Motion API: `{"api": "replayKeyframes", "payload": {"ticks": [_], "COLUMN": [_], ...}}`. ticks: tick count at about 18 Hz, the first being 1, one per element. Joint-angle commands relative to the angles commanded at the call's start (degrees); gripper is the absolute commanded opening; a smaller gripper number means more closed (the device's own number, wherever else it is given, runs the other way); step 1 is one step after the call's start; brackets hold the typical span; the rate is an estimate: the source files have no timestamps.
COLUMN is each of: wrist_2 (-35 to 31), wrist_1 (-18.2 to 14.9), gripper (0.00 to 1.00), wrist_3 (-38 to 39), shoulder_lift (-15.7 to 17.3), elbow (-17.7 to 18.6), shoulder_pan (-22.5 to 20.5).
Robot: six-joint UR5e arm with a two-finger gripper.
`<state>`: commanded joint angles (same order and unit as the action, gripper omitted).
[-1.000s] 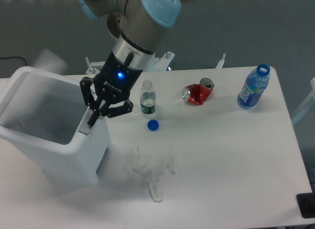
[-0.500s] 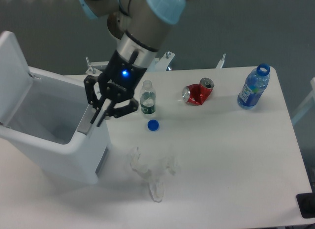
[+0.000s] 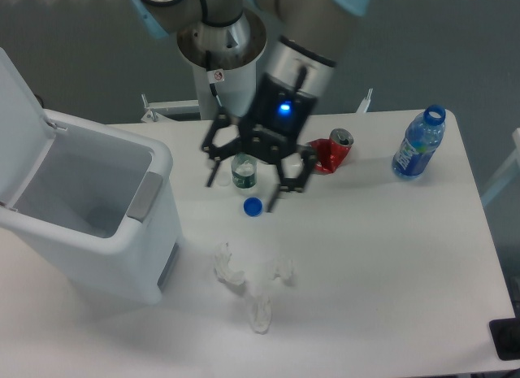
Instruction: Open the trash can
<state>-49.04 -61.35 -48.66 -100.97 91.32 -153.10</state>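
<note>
— On the left side of the table (image 3: 390, 272), what do you see?

— That's where the trash can (image 3: 97, 232) stands, a big white boxy bin with rounded corners. Its lid (image 3: 18, 122) is swung up and leans back at the far left, so the inside lies open to view. A grey push tab (image 3: 144, 196) sits on the rim at the bin's right edge.

— And the arm?

— It reaches down from the far side over the middle of the table. The gripper (image 3: 244, 191) hangs well to the right of the bin, touching nothing that I can make out. Its two fingers are spread wide, and nothing is held between them. A blue light glows on the wrist above.

— What lies under it?

— A small clear bottle with a green label (image 3: 243, 171) stands upright between the spread fingers as seen from this camera; whether the claw is level with it or above it I cannot tell. A blue bottle cap (image 3: 253, 206) lies just near of that bottle.

— Anything else on the table?

— A crushed red can (image 3: 327, 152) lies on its side to the right of the gripper. Further right, close to the table's far right corner, a capped blue bottle (image 3: 418, 144) stands upright. Toward the near edge, a crumpled piece of clear plastic (image 3: 250, 285) lies on the white surface, right of the bin's lower corner.
</note>
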Motion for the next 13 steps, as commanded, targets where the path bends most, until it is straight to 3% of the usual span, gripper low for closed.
{"api": "replayKeyframes", "payload": {"ticks": [3, 7, 10, 13], "wrist_2": [-0.96, -18.59, -25.11, -35.83], "wrist_1": [1.14, 3.07, 4.48, 4.4], "gripper": [1.0, 1.0, 1.0, 1.0], "wrist_3": [-6.34, -13.72, -17.42, -18.04], "shoulder_lift": [-3.52, -7.47, -12.22, -14.42], "elbow": [0.0, -1.14, -3.95, -4.74], "shoulder_pan": [-2.11, -1.86, -1.59, 0.25]}}
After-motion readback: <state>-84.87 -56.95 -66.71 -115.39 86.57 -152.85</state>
